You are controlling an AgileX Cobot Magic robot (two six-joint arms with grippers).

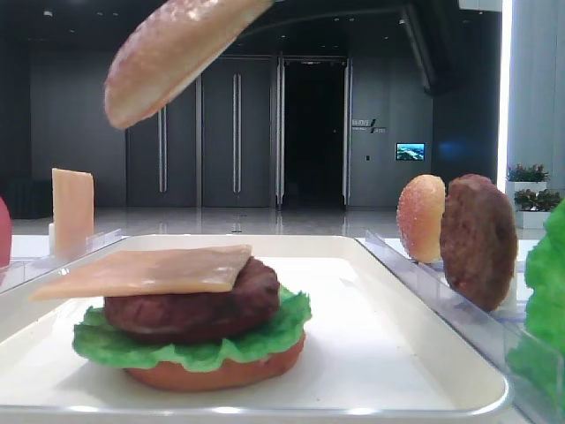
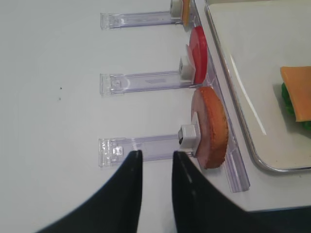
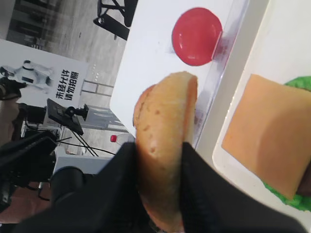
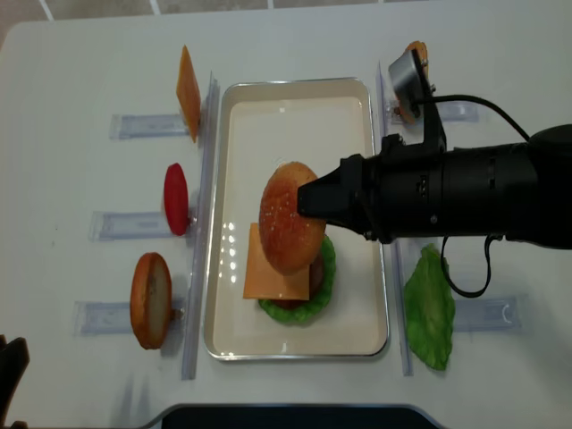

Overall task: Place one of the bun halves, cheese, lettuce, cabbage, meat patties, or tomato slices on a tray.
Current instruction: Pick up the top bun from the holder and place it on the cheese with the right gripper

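Observation:
My right gripper (image 3: 160,145) is shut on a domed golden-brown bun half (image 4: 290,228), held in the air over the cream-white tray (image 4: 349,116). The bun half (image 1: 177,53) hangs tilted above the stack on the tray: a cheese (image 1: 150,269) slice on a meat patty (image 1: 194,305), on lettuce (image 1: 185,344), on an orange-red bottom layer. My left gripper (image 2: 155,158) stands open and empty over the table, just left of another bun half (image 2: 211,128) standing in a clear rack.
Left of the tray, clear racks hold a tomato slice (image 4: 176,198) and a cheese slice (image 4: 188,80). On the right stand a bun half (image 1: 421,218) and a meat patty (image 1: 478,240), with a lettuce leaf (image 4: 431,308) beside them.

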